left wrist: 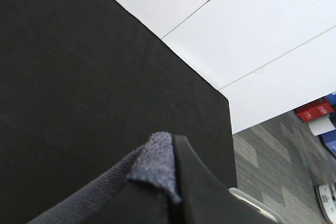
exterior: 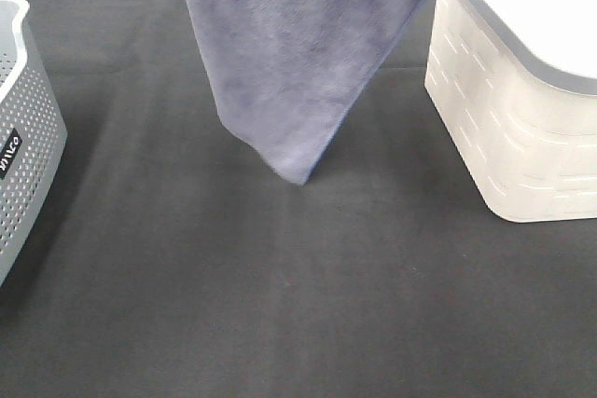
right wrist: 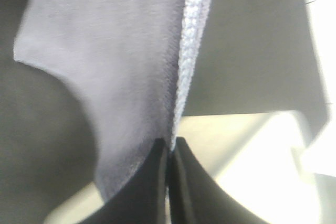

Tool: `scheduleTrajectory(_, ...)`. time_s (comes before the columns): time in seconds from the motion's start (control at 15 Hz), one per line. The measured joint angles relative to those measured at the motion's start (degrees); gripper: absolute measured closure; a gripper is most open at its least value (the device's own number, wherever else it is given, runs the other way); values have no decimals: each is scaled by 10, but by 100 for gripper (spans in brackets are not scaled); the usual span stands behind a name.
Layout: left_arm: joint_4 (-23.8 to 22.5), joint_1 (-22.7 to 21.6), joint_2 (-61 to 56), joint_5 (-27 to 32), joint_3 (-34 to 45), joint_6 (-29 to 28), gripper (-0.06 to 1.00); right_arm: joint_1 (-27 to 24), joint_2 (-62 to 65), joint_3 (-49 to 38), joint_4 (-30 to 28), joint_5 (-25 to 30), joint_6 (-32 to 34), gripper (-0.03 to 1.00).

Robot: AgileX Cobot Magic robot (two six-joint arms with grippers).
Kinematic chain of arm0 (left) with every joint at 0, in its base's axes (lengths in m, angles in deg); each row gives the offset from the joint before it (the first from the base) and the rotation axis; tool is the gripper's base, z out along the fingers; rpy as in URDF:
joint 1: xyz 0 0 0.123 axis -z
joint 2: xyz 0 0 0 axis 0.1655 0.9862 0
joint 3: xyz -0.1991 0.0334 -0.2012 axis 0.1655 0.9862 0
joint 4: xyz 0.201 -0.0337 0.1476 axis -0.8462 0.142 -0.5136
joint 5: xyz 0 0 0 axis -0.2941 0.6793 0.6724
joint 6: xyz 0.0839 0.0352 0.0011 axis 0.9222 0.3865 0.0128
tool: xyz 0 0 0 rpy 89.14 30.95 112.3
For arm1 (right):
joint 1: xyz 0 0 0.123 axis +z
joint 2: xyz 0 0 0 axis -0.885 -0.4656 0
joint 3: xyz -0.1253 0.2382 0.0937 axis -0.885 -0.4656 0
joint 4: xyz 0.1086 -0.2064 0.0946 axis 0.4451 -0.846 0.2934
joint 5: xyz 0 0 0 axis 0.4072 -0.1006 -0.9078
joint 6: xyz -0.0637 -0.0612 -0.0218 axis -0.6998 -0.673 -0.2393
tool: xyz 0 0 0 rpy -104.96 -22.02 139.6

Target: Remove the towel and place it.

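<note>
Holding the towel (exterior: 289,53) up over the black surface (exterior: 280,305) by its upper edge, we are pinching it at two places. Left fingers (left wrist: 202,195) are pressed together on one corner, with a small tuft of cloth poking out past the tips. Right fingers (right wrist: 191,182) are pressed together on the stitched hem (right wrist: 191,51), very near its outer edge. The cloth is hanging between the grey basket (exterior: 23,137) and the white bin (exterior: 522,109), draping down to a point low over the surface. We are unable to tell whether that point is clearing it.

Risks, as we are judging them:
- Both grips are taking very little cloth, so a quick swing or a tug between the arms could be pulling a corner free.
- If one side is slipping, the towel will be dropping and bunching wherever it lands.
- The low point may be dragging on the surface or catching a container rim while travelling.

Materials:
- The towel is greyish-purple, soft, napped and limp, with a paler stitched hem.
- The surface covering is matte black.
- The basket is grey perforated plastic with a rounded rim.
- The bin is pale plastic with brick-like slots and a smooth lid (exterior: 532,6) with rounded corners.
</note>
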Motion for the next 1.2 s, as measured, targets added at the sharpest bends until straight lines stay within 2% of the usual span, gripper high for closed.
scheduleTrajectory(0.07, -7, 1, -14, -9, 26, -41, 94, 0, 0, 15, -26, 6, -28, 95)
scheduleTrajectory(0.13, -36, -1, -29, -25, 63, -102, 94, 0, 0, 27, -72, 6, -47, 95)
scheduleTrajectory(0.2, -60, -2, -38, -41, 85, -148, 94, 0, 0, 30, -86, 2, -46, 95)
scheduleTrajectory(0.27, -169, -3, -62, -83, 154, -324, 94, 0, -1, 30, -124, -25, -22, 95)
scheduleTrajectory(0.33, -257, -4, -74, -107, 197, -447, 94, 1, -2, 30, -150, -46, 4, 95)
scheduleTrajectory(0.4, -310, -4, -78, -114, 217, -517, 94, 1, -2, 30, -158, -57, 19, 95)
scheduleTrajectory(0.53, -509, -4, -83, -123, 270, -765, 94, 2, -9, 30, -181, -86, 69, 95)
scheduleTrajectory(0.6, -576, -4, -83, -123, 281, -834, 94, -2, -14, 30, -187, -92, 94, 95)
scheduleTrajectory(0.73, -628, -4, -83, -97, 283, -877, 94, -22, -30, 30, -189, -124, 150, 95)
scheduleTrajectory(0.87, -639, -1, -83, -50, 284, -884, 94, -27, -40, 30, -184, -160, 155, 95)
scheduleTrajectory(1.0, -633, -2, -83, -21, 282, -884, 94, -30, -41, 30, -163, -220, 129, 95)
scheduleTrajectory(1.07, -611, -3, -83, -3, 257, -884, 94, -33, -41, 30, -116, -239, 83, 95)
scheduleTrajectory(1.2, -630, -6, -83, 6, 229, -881, 94, -34, -42, 30, -76, -230, 44, 95)
